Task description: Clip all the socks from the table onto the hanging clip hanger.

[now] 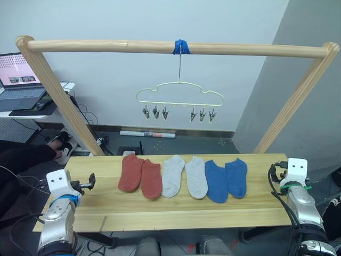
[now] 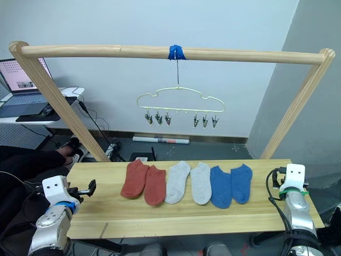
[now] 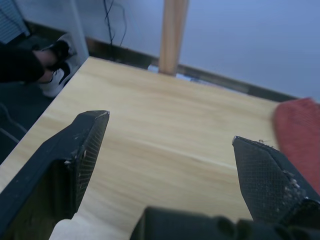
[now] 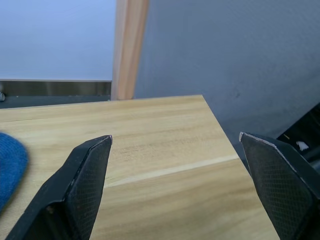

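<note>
Several socks lie side by side across the middle of the table (image 1: 160, 210): two rust-red (image 1: 130, 172), two light grey (image 1: 173, 175) and two royal blue (image 1: 236, 177). The pale-yellow clip hanger (image 1: 179, 96) hangs above them from the wooden pole, and its silver clips (image 1: 155, 112) hold nothing. My left gripper (image 3: 170, 130) hovers open over the table's left end, with the edge of a red sock (image 3: 300, 135) to its right. At the table's right end my right gripper (image 4: 175, 136) is open too, close to a blue sock (image 4: 10, 165).
The wooden frame pole (image 1: 176, 48) spans the table on slanted posts (image 1: 69, 106) at both ends. A laptop (image 1: 18, 80) sits on a side desk at far left. A person's leg and shoes (image 1: 58, 144) rest beside the left post.
</note>
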